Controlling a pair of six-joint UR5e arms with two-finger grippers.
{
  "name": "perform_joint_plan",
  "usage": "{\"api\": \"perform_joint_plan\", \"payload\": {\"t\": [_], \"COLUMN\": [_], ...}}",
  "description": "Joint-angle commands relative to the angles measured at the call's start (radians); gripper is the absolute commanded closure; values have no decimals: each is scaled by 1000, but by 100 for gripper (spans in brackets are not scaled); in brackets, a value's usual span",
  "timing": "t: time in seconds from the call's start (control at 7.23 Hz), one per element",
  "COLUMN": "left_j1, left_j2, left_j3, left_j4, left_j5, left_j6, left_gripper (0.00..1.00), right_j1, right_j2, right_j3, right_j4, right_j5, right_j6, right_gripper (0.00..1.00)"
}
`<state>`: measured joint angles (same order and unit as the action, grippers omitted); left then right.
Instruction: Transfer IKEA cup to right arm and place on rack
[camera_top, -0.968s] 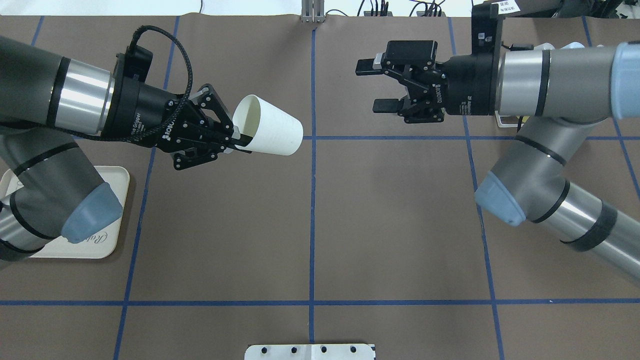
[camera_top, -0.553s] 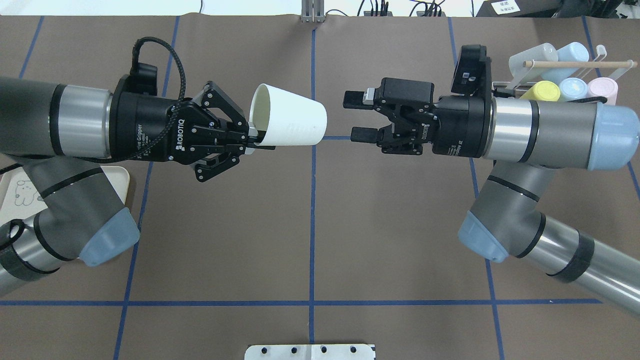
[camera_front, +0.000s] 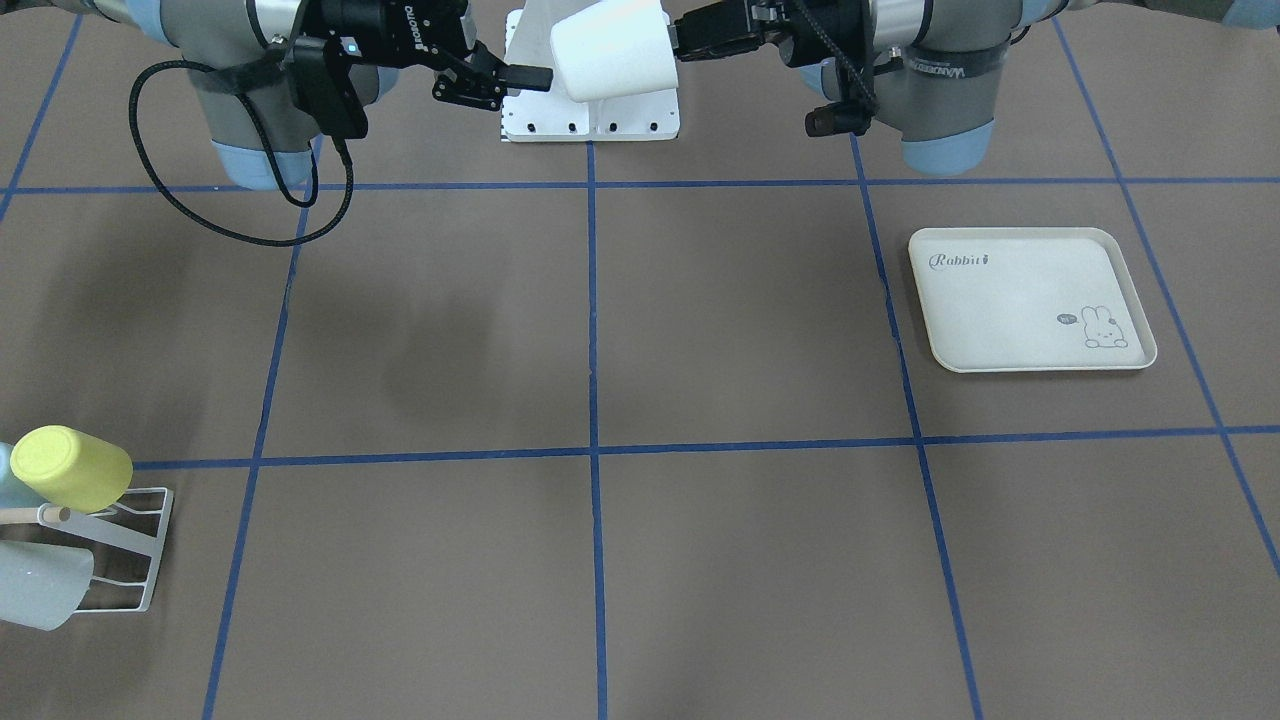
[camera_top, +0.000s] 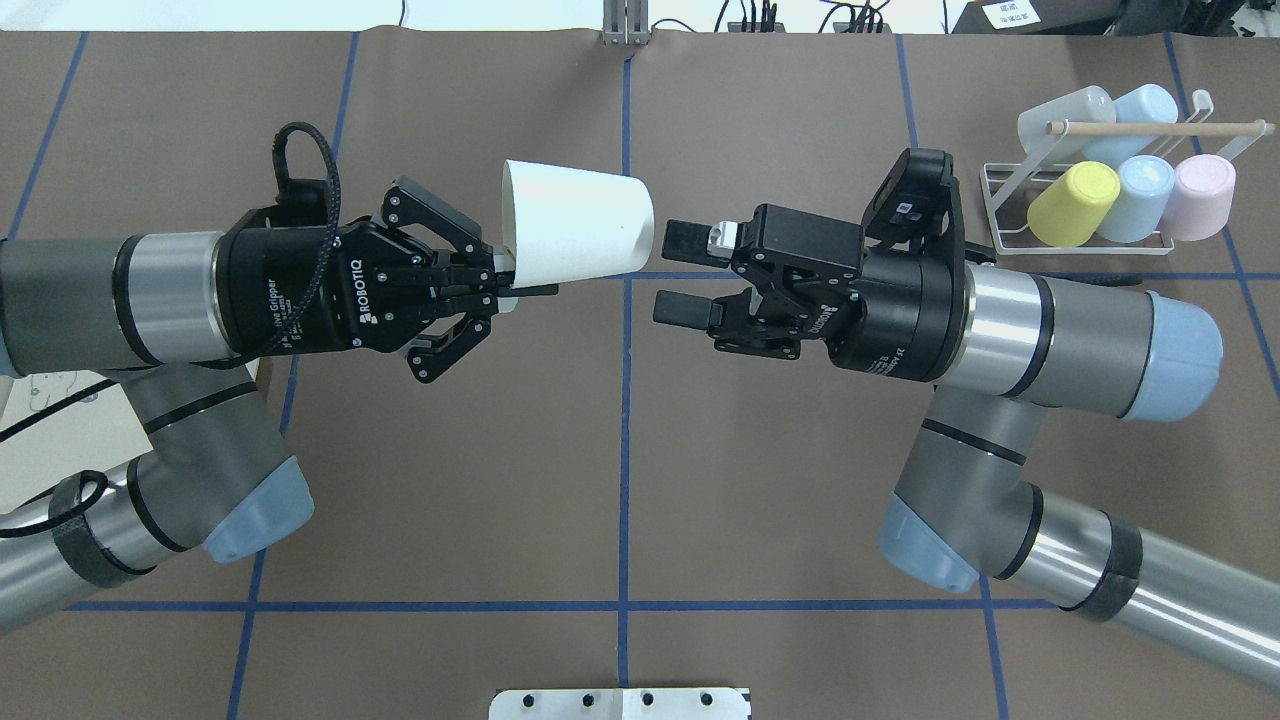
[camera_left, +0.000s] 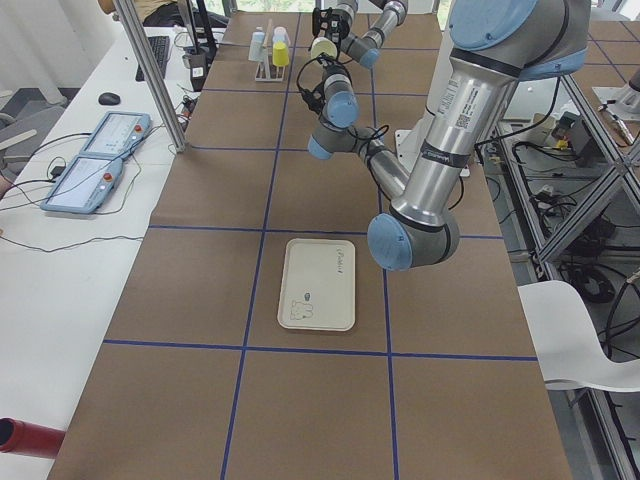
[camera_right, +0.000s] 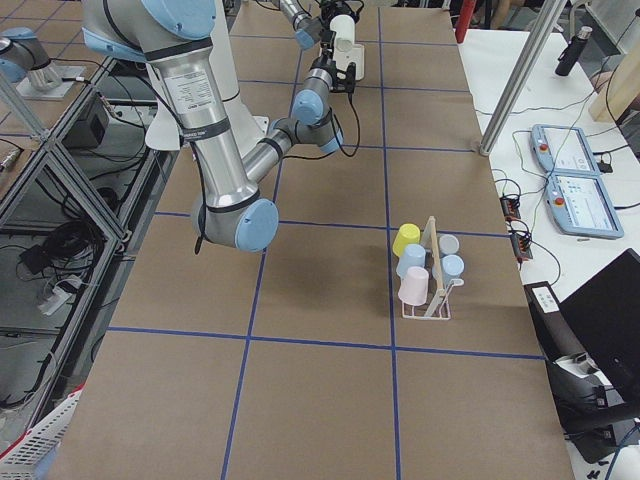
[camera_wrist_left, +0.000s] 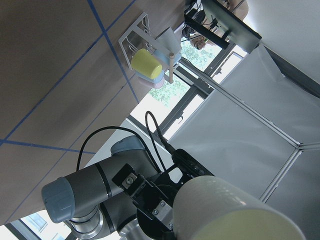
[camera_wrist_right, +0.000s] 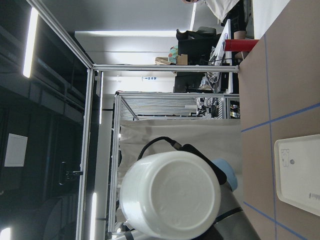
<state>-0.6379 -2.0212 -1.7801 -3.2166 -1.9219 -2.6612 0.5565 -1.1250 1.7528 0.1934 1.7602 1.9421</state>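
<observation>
Between the two grippers, in the overhead view, the IKEA cup (camera_top: 580, 225) lay on its side in the air above the table (camera_top: 620, 470). Its mouth pointed to the left gripper (camera_top: 508, 284) and its bottom to the right gripper (camera_top: 680, 275). The left gripper was clenched on the rim of the cup, at one side of the mouth, with one finger inside and one outside. The right gripper was spread wide and grasped nothing. Its upper finger (camera_top: 686, 240) stood just beside the bottom edge of the cup; whether it touched, I cannot tell. Its lower finger (camera_top: 680, 308) was apart from the cup. The rack (camera_top: 1150, 128) stood behind the right gripper, past the wrist of the right arm (camera_top: 1060, 320), well apart from it, and it carried a yellow cup (camera_top: 1075, 203) among others.

In the front-facing view the cup (camera_front: 610, 50) hung at the top edge, and the left gripper (camera_front: 682, 45) pinched its rim. One finger (camera_front: 527, 75) of the right gripper reached close to the bottom of the cup. The tray (camera_front: 1000, 310) lay well apart from the left gripper, on the operators' side of it.

In both side views the grippers were far and small, so I could not judge them there.

In the left wrist view the wall of the cup (camera_wrist_left: 225, 210) filled the lower corner, and the right gripper showed just beyond its bottom. In the right wrist view the round bottom of the cup (camera_wrist_right: 170, 195) faced the camera directly.
</observation>
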Motion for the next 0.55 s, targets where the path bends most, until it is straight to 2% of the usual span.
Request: {"api": "perform_joint_plan", "payload": {"t": [0.0,0.14,0.42], "left_j1": [30,41,64], "left_j2": [-2,-2,-2], "left_j3": [4,8,11], "left_j4": [-47,-96,-103], "left_j5": [1,1,1], "left_j6": [-61,-101,-112], "left_gripper": [100,100,100], "right_j1": [-33,-35,-38], "right_j2": [14,14,14], "right_j3": [-1,-1,1], "right_j4": [20,21,21], "right_j5": [-45,-44,-44], "right_j6": [1,1,1], "right_gripper": [2,2,2]}}
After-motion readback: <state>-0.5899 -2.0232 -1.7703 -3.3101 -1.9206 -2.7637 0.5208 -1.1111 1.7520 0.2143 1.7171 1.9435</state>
